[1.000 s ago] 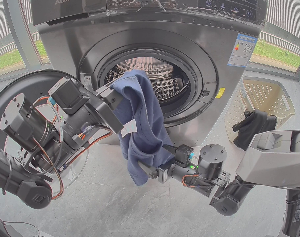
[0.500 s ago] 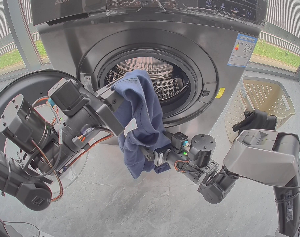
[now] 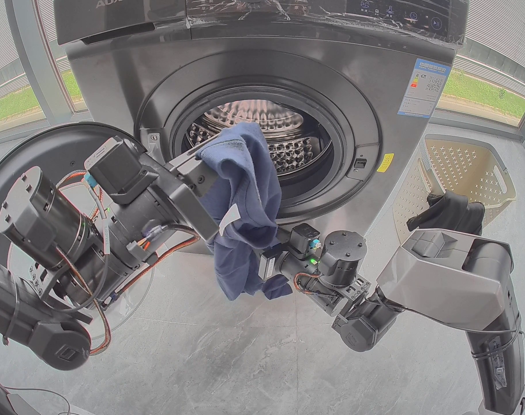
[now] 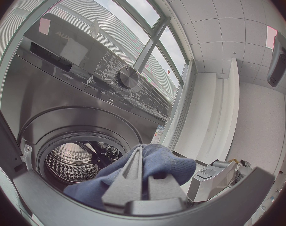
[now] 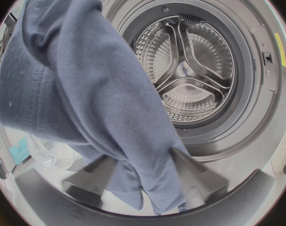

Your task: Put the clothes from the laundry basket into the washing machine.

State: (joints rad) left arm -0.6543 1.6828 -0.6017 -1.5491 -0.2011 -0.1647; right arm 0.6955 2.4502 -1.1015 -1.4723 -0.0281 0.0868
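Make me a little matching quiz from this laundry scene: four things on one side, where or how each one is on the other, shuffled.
1. blue garment
2. black garment
3. washer door
4. laundry basket

A. swung open, on the robot's left
B. on the floor, right of the washing machine
C. hanging in front of the drum opening
D. draped over the basket's rim

Pairs: 1-C, 2-D, 3-A, 4-B

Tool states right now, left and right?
Left tool: closed on the blue garment.
Right tool: open, straddling the garment's lower part.
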